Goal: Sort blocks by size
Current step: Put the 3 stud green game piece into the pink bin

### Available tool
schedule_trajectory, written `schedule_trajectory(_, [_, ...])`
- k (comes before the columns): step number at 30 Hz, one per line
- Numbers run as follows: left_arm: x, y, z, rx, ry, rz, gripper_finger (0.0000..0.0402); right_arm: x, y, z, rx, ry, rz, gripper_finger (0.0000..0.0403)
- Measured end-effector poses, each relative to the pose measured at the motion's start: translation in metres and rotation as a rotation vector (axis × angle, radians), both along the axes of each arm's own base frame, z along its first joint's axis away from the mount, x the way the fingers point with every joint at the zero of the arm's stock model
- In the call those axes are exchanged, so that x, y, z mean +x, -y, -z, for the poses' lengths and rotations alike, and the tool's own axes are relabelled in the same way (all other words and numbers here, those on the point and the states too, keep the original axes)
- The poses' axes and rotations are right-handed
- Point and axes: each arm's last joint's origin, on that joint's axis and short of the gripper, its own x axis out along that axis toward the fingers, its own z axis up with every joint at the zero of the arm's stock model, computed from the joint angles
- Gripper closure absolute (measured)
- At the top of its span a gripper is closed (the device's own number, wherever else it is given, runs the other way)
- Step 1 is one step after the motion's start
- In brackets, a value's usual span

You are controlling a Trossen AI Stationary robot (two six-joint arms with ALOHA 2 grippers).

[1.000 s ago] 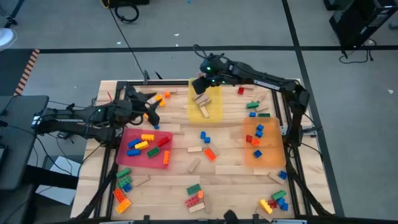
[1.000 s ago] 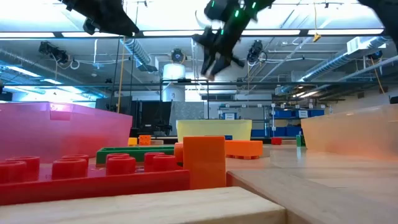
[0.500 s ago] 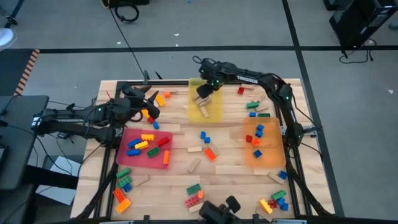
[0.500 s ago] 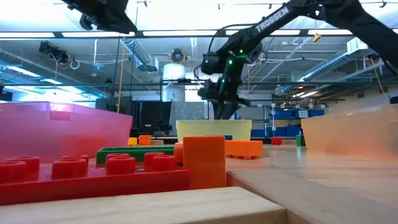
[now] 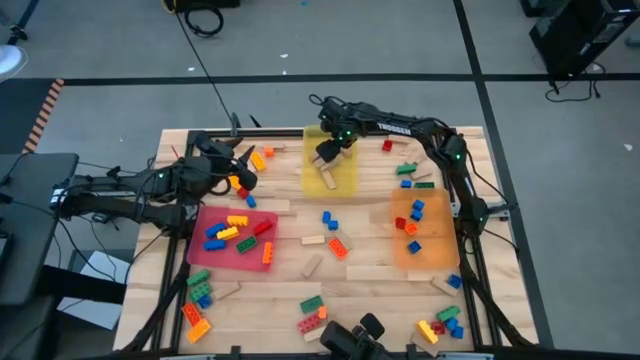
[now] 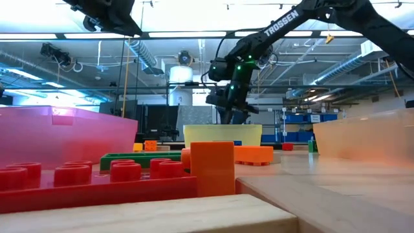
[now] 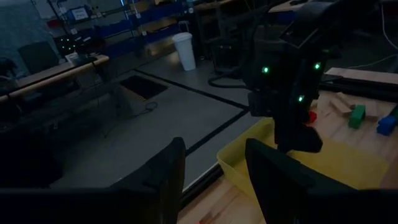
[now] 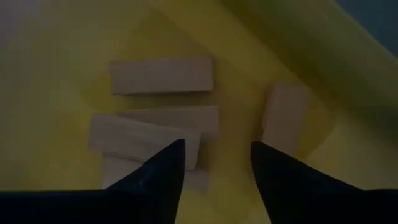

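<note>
My right gripper [image 5: 326, 152] [image 8: 214, 165] hangs open just over the yellow tray [image 5: 346, 176], pointing steeply down. Nothing is between its fingers. Tan wooden blocks [image 8: 160, 75] [image 8: 285, 113] lie flat on the tray floor below it, some stacked [image 8: 146, 135]. In the low view the gripper [image 6: 231, 114] stands right above the tray's rim [image 6: 223, 133]. My left gripper [image 5: 241, 168] [image 7: 214, 177] waits open and raised above the table's far left, pointing level toward the yellow tray [image 7: 348, 165]. It holds nothing.
A red tray [image 5: 206, 213] with yellow, blue and red bricks lies near left. An orange tray [image 5: 430, 252] with several bricks lies at the right. Loose bricks and wooden blocks lie mid-table [image 5: 331, 220], along the near edge [image 5: 312, 318] and by the far corners [image 5: 262, 156] [image 5: 405, 170].
My right gripper has come down from well above the table to just over the yellow tray, shifting slightly toward the near edge and tipping steeper. My left gripper has kept its place.
</note>
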Motion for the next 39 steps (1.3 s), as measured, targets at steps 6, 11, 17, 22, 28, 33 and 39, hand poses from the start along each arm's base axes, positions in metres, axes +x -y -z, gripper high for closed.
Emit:
schedule_trajectory(6, [0.0, 0.0, 0.0, 0.001, 0.0, 0.0, 0.0224, -0.004, -0.001, -0.017, -0.031, 0.026, -0.027, 0.0201])
schedule_trajectory(11, [0.0, 0.0, 0.0, -0.001, 0.004, 0.0, 0.0224, -0.01, -0.004, -0.039, -0.065, 0.06, -0.029, 0.0199])
schedule_trajectory(17, [0.0, -0.001, 0.0, -0.013, 0.021, -0.007, 0.0224, -0.024, -0.014, -0.08, -0.112, 0.122, -0.044, 0.0196])
schedule_trajectory(22, [0.0, 0.0, 0.0, 0.008, -0.011, 0.006, 0.0224, -0.045, -0.032, -0.118, -0.155, 0.113, -0.054, 0.0196])
schedule_trajectory(28, [0.003, 0.002, 0.0, -0.011, -0.016, 0.12, 0.0224, -0.076, -0.066, -0.148, -0.179, 0.11, -0.035, 0.0198])
schedule_trajectory(33, [0.012, 0.012, -0.011, -0.029, -0.07, 0.21, 0.0224, -0.106, -0.111, -0.151, -0.16, 0.155, 0.032, 0.0202])
schedule_trajectory(39, [0.045, 0.034, -0.019, -0.112, -0.226, 0.276, 0.0224, -0.142, -0.159, -0.137, -0.183, 0.189, 0.141, 0.0201])
